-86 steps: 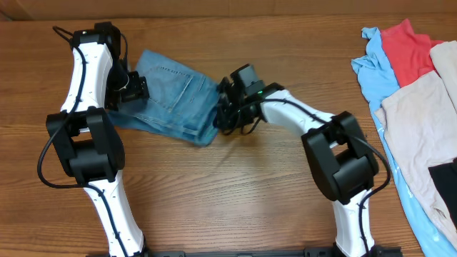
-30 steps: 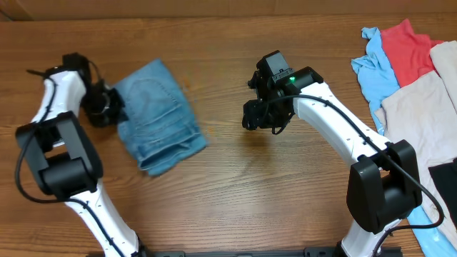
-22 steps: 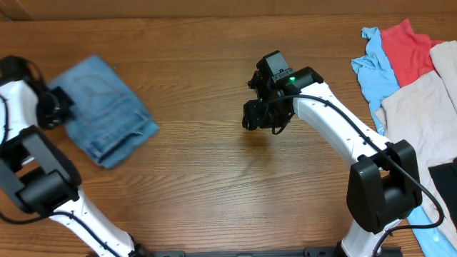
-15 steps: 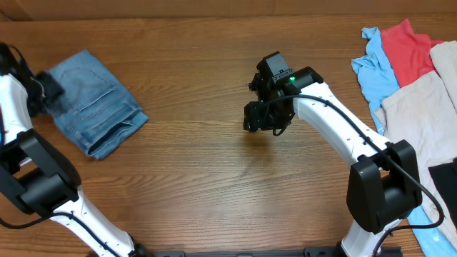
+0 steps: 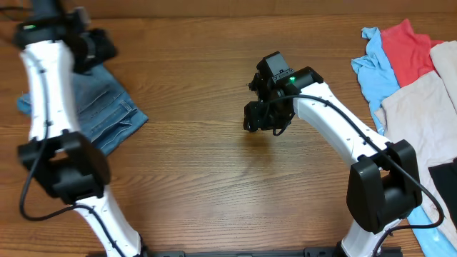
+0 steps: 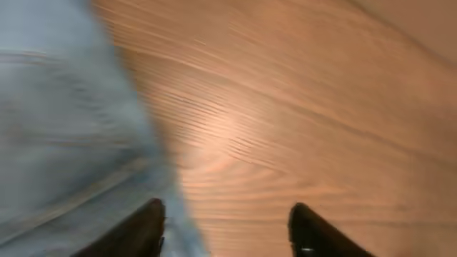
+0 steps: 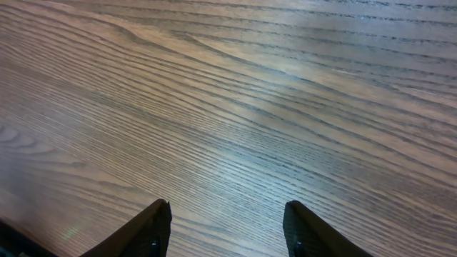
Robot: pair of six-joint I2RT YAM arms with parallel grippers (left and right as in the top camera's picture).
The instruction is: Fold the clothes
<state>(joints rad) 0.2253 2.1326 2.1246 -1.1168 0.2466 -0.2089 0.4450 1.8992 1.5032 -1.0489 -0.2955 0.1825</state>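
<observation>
Reaching again for the folded jeans [image 5: 107,118] at the table's [image 5: 214,193] far left.
The left gripper [image 5: 94,47] has slid the bundle out from mid-table, let go and swung up toward the back edge. In its wrist view the fingers [image 6: 151,230] stand apart with nothing clamped, only wood and a blurred denim edge below. The right gripper [image 5: 263,118] has lifted away, spread and empty over bare wood. This garment isn't done yet, so another grip on the jeans with the left gripper is probably next.
</observation>
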